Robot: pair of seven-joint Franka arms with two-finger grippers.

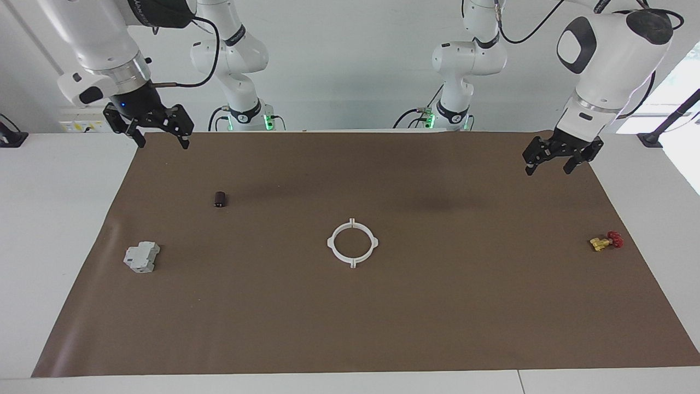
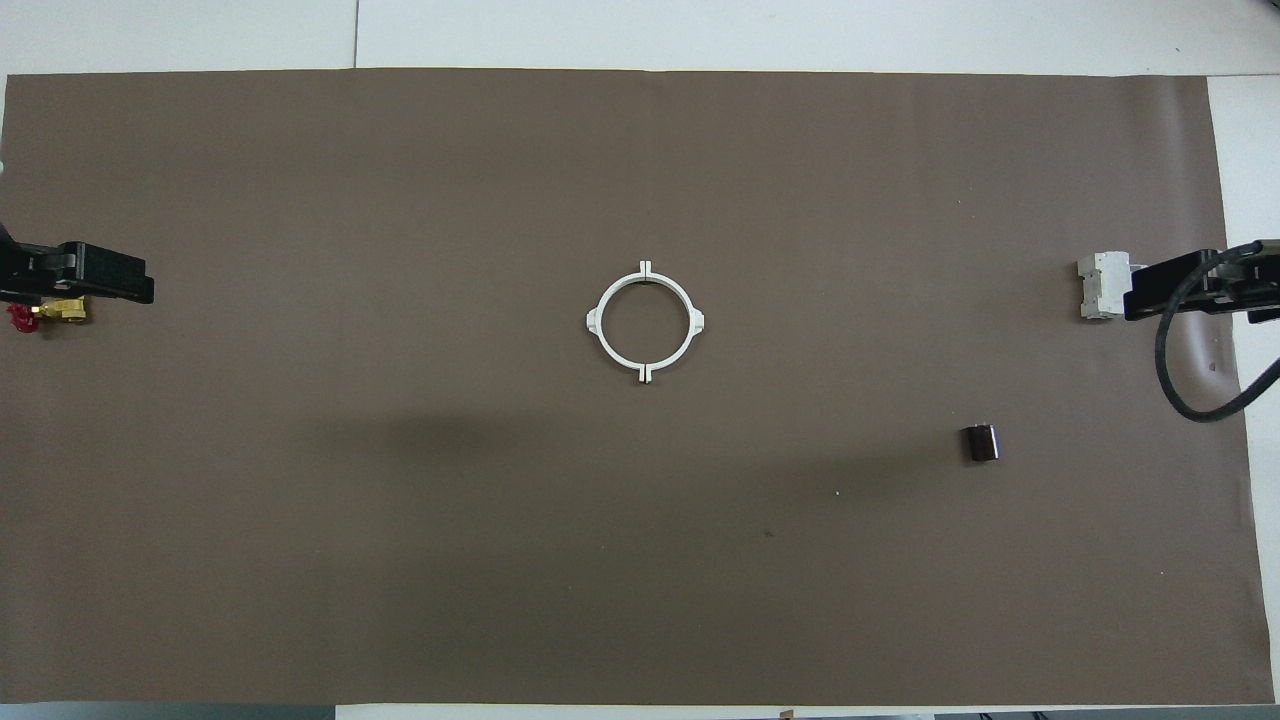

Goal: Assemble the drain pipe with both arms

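The drain pipe [image 1: 331, 243] lies flat in the middle of the brown mat as one closed white ring, its two half-rings meeting at the tabs; it also shows in the overhead view [image 2: 597, 322]. My right gripper [image 1: 162, 143] hangs open and empty, high over the mat's edge at the right arm's end. My left gripper [image 1: 549, 169] hangs open and empty, above the mat's edge at the left arm's end. Both are well apart from the ring. In the overhead view the left gripper [image 2: 100, 285] and right gripper [image 2: 1180, 285] show only at the view's edges.
A grey boxy block [image 1: 141, 257] sits toward the right arm's end. A small dark cylinder [image 1: 220, 199] lies nearer to the robots than the block. A yellow-and-red valve [image 1: 606, 241] lies toward the left arm's end. The brown mat [image 1: 350, 328] covers the white table.
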